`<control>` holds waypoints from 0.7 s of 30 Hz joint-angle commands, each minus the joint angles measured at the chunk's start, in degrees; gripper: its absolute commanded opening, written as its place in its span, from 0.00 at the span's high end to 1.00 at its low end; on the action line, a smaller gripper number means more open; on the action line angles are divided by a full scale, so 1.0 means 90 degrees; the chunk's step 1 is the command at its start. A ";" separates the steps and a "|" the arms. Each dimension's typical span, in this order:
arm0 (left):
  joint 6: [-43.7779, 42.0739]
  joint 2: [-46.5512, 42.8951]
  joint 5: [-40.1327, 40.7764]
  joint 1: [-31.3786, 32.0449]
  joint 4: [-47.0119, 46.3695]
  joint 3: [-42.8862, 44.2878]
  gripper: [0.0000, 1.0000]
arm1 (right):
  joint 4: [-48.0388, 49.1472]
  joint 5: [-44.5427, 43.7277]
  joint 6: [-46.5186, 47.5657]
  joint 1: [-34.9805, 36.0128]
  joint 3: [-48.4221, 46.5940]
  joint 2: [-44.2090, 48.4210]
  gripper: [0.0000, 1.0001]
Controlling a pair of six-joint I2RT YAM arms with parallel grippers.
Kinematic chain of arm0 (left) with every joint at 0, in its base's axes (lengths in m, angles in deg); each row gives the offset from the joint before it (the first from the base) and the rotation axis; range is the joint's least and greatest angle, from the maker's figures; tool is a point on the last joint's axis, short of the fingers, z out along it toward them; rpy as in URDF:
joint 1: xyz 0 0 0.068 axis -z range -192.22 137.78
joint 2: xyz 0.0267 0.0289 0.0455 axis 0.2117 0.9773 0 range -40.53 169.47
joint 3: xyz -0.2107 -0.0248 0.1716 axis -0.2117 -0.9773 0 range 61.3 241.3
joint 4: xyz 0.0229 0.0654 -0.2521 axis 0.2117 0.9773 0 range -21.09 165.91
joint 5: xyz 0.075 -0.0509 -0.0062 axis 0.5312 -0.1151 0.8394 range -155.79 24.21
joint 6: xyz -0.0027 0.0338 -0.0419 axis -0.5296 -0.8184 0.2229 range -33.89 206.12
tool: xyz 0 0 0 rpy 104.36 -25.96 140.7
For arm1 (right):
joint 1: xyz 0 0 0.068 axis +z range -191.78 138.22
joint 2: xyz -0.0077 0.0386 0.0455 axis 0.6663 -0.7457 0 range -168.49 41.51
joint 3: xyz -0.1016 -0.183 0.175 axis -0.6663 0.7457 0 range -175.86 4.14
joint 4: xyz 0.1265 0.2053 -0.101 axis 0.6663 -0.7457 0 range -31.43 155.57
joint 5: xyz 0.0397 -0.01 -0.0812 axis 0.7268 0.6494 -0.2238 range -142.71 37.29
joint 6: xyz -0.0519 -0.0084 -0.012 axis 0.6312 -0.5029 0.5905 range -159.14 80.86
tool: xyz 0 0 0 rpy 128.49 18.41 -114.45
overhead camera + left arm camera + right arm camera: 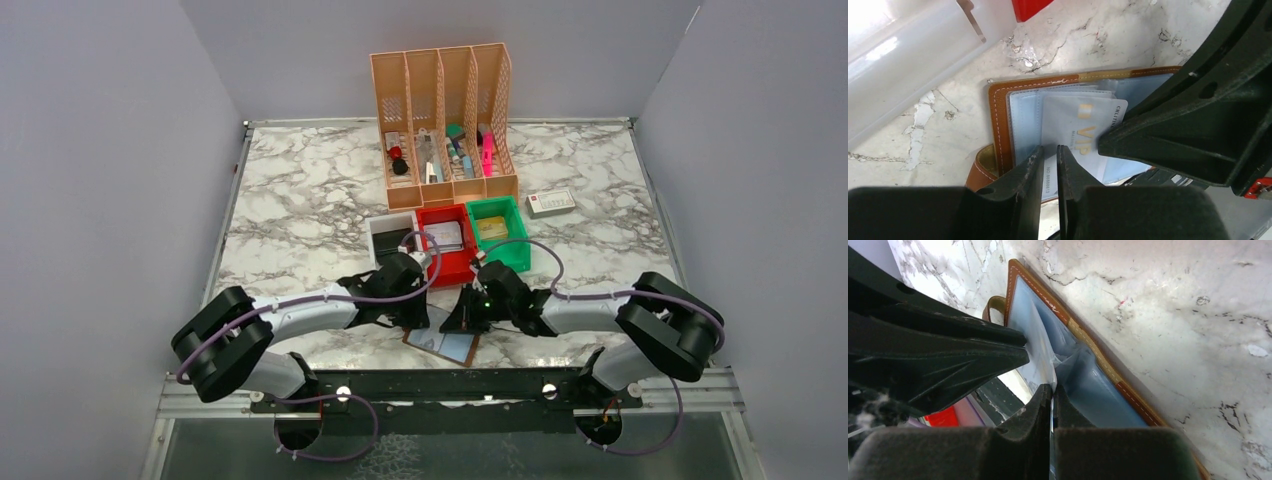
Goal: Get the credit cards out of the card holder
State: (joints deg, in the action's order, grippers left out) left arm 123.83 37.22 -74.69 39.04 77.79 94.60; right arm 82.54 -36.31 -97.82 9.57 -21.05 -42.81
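The card holder (450, 346) is laid open at the near edge of the table (300, 190), about the middle; its outside is brown and leathery with pale stitches, and its inside is made of bluish see-through pockets. One clear sleeve (1039, 347) is pinched in the right end effector (1052, 390), whose jaws are squeezed tight on it; the left end effector (1050, 152) is set just over a white card (1083, 125) with gold VIP letters, its jaws a little apart and nothing gripped. The card is likely light, thin, stiff and slippery; it is best nipped by its bare edge and slid out flat; the pockets look soft and floppy, so the holder may get dragged along.
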 commanded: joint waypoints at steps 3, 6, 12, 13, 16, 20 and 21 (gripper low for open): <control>0.0158 0.0209 0.0176 0.0095 0.0061 -0.0282 0.83 | -0.0745 -0.0336 0.0230 -0.0017 0.0104 0.0395 0.94; 0.0131 0.0253 0.0216 0.0114 0.0100 -0.0290 0.85 | -0.0849 -0.0319 0.0235 -0.0048 0.0222 0.0601 0.93; 0.0139 0.0289 0.0274 0.0179 0.0123 -0.0265 0.88 | -0.1036 -0.0455 0.0112 -0.0098 0.0397 0.1015 0.92; 0.0136 0.0296 0.0276 0.0184 0.0120 -0.0249 0.88 | -0.1037 -0.0477 0.0085 -0.0100 0.0397 0.1069 0.92; 0.0117 0.0314 0.0272 0.0217 0.0119 -0.0226 0.89 | -0.0904 -0.0464 -0.0028 -0.0110 0.0417 0.1078 0.91; 0.0080 0.0367 0.0266 0.0250 0.0122 -0.0158 0.90 | -0.0439 -0.0210 -0.0311 -0.0110 0.0449 0.0805 0.88; 0.0077 0.0385 0.0267 0.0269 0.0119 -0.0138 0.90 | -0.0271 -0.0132 -0.0395 -0.0110 0.0468 0.0704 0.86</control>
State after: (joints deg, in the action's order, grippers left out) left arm 125.73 38.51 -74.34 40.77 74.93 93.88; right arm 76.53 -38.21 -98.78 9.09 -18.03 -34.17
